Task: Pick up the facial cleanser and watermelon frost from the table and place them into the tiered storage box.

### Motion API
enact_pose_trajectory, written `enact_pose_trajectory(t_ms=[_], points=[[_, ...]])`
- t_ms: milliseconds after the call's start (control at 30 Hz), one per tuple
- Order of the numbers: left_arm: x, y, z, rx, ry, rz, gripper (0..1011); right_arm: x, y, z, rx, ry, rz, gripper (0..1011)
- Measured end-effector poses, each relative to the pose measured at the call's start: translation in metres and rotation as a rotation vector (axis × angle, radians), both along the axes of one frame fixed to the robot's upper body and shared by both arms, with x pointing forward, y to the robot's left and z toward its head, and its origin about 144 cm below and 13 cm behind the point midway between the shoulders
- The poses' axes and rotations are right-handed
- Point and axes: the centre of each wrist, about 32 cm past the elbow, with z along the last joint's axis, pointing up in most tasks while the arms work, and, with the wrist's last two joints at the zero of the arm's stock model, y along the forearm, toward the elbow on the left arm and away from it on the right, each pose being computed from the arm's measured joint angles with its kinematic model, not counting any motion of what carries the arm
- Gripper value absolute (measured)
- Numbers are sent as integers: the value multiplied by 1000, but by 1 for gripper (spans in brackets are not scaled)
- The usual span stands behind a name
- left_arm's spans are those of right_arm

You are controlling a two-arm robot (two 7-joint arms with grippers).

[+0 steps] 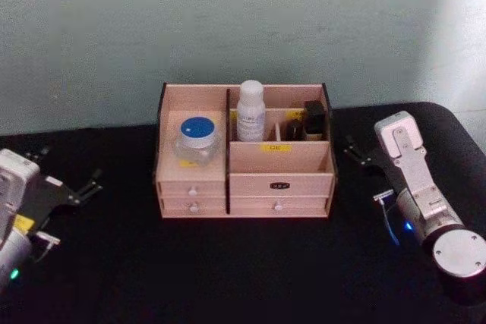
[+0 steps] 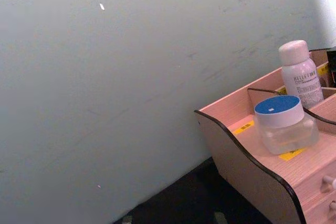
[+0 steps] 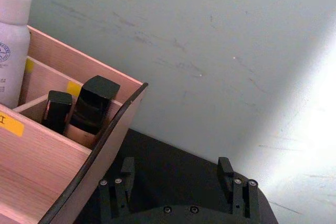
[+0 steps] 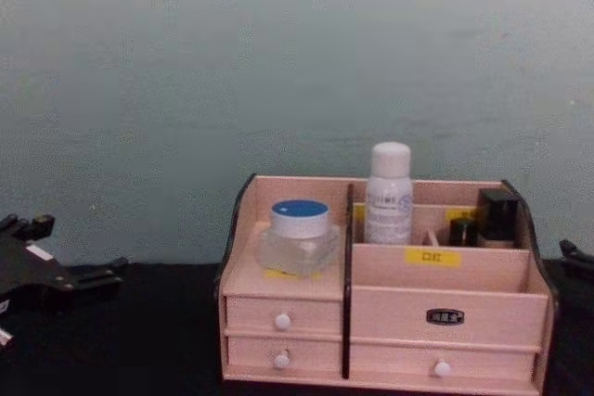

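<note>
Tiered storage box (image 1: pixel 243 180) sits at centre of black table (image 1: pixel 243 271), back against the pale wall (image 1: pixel 228 20). White bottle (image 1: pixel 250 111) stands upright in the rear compartment, about 12 o'clock within the box. Clear jar with blue lid (image 1: pixel 196 140) rests on the left tier above the small drawers, roughly 10 o'clock from box centre. Two dark-capped bottles (image 1: pixel 307 121) stand in the rear right compartment, 2 o'clock. Left gripper (image 1: pixel 89 185) low over the table at 9 o'clock of the box, well apart, holding nothing; its fingers are spread. Right gripper (image 3: pixel 176 174) at 3 o'clock of the box, fingers (image 3: pixel 226 170) spread, empty.
</note>
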Motion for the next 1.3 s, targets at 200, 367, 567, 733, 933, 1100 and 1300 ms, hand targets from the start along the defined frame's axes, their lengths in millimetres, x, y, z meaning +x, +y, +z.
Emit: enact_pose_trajectory(t_ms=[200, 367, 567, 733, 933, 1100, 1300], points=[[0, 0, 0, 0, 0, 0, 1001, 0, 0, 0, 0, 0, 0, 1002], [0, 0, 0, 0, 0, 0, 1002, 0, 0, 0, 0, 0, 0, 1003], [0, 0, 0, 0, 0, 0, 1001, 0, 0, 0, 0, 0, 0, 1003], [0, 0, 0, 0, 0, 0, 1001, 0, 0, 0, 0, 0, 0, 1002], [0, 0, 0, 0, 0, 0, 1001, 0, 0, 0, 0, 0, 0, 1002], [0, 0, 0, 0, 0, 0, 1001, 0, 0, 0, 0, 0, 0, 1003], [0, 0, 0, 0, 0, 0, 1001, 0, 0, 0, 0, 0, 0, 1003]])
